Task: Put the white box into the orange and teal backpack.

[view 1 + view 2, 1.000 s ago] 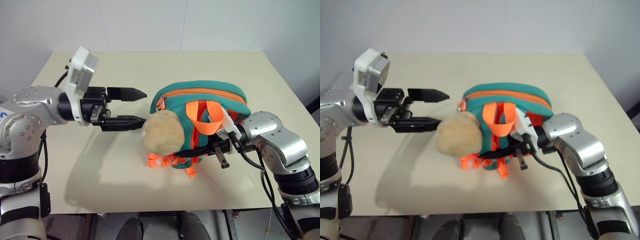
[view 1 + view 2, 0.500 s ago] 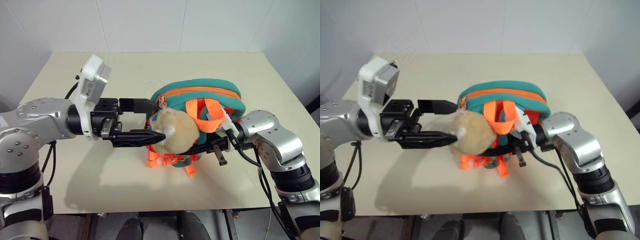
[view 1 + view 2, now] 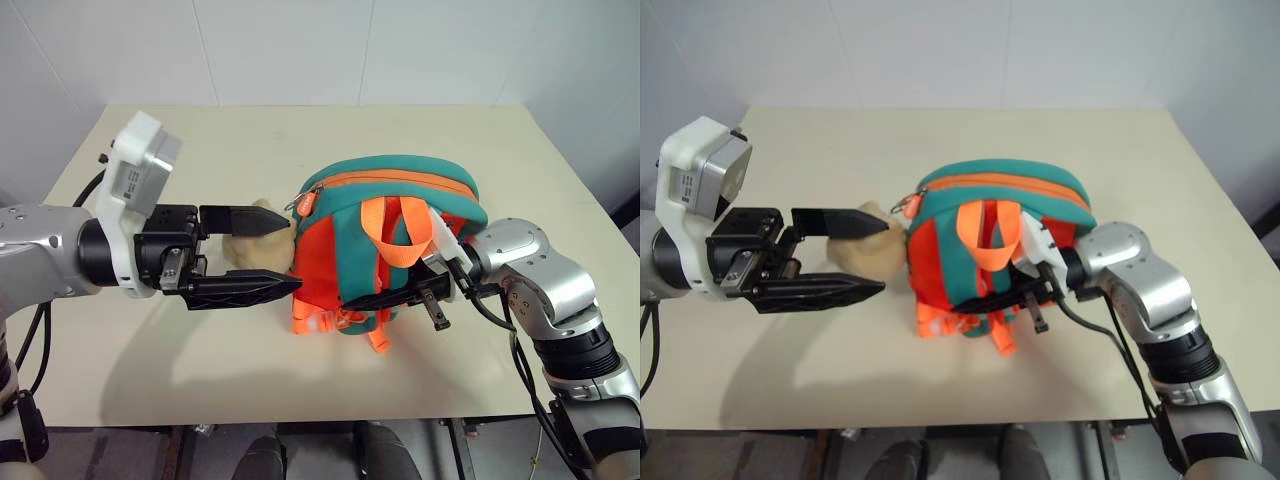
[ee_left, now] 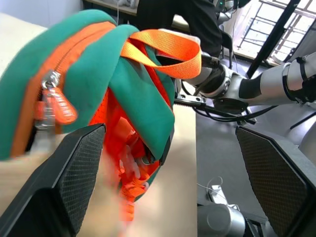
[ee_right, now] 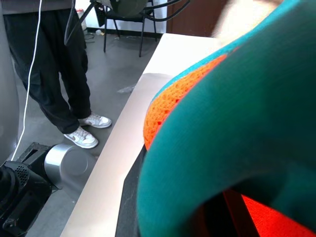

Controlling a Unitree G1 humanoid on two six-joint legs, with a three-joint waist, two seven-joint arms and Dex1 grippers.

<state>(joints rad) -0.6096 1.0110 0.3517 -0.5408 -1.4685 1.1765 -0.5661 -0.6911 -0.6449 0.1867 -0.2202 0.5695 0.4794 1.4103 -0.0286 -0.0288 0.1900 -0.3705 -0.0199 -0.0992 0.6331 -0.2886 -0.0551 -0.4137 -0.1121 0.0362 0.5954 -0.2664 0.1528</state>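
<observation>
The orange and teal backpack (image 3: pixel 385 235) stands upright on the table, strap side toward me, zipper along its top. Its beige plush charm (image 3: pixel 248 232) hangs at its left side. My left gripper (image 3: pixel 293 254) is open just left of the backpack, fingertips at its edge, the charm behind the upper finger. In the left wrist view part of the backpack (image 4: pixel 98 74) sits between the fingers, its zipper pull (image 4: pixel 55 106) up and left of the left fingertip. My right gripper (image 3: pixel 362 299) is shut on the backpack's lower strap side, its black fingers lying across it. The white box is out of view.
The beige table (image 3: pixel 200 370) has free surface in front of and behind the backpack; its front edge is close. White walls stand behind it. A person in dark trousers and white sneakers (image 5: pixel 91 131) stands beside the table.
My left gripper has drawn back to the left from the backpack's zipper end, still open. The plush charm swung from the front to the left side, and the backpack now stands straighter.
</observation>
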